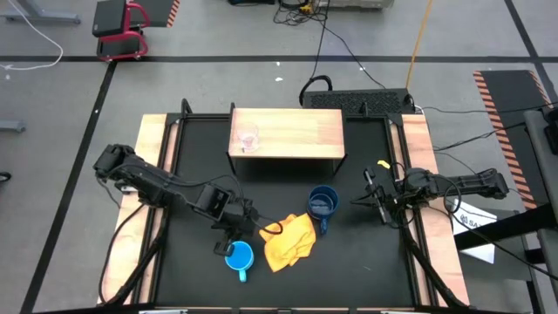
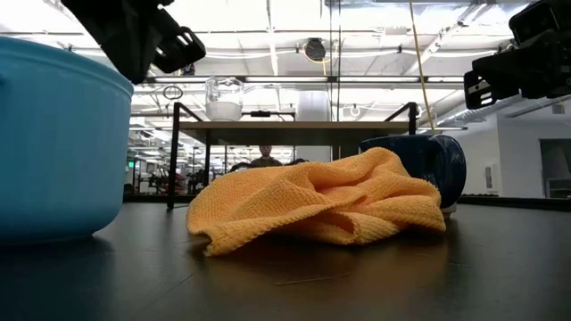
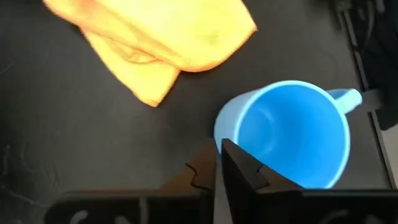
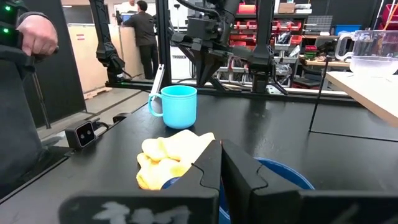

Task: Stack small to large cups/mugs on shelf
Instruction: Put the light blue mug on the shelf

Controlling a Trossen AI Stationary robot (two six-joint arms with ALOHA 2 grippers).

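Observation:
The small clear glass cup (image 1: 248,139) stands on the left part of the wooden shelf (image 1: 296,131) at the table's far side. The light blue mug (image 1: 239,256) stands upright on the black table near the front, handle toward the near edge. My left gripper (image 1: 234,232) is shut and hovers just above the mug's far rim (image 3: 231,134); I see no touch. The dark blue mug (image 1: 323,204) stands upright in front of the shelf. My right gripper (image 1: 373,199) is shut and empty, to the right of it.
A crumpled yellow cloth (image 1: 288,241) lies between the two mugs, against the dark blue mug's near side. Light wooden rails (image 1: 418,166) run along both table sides. In the right wrist view, people (image 4: 146,31) stand beyond the table and a hand (image 4: 37,34) shows.

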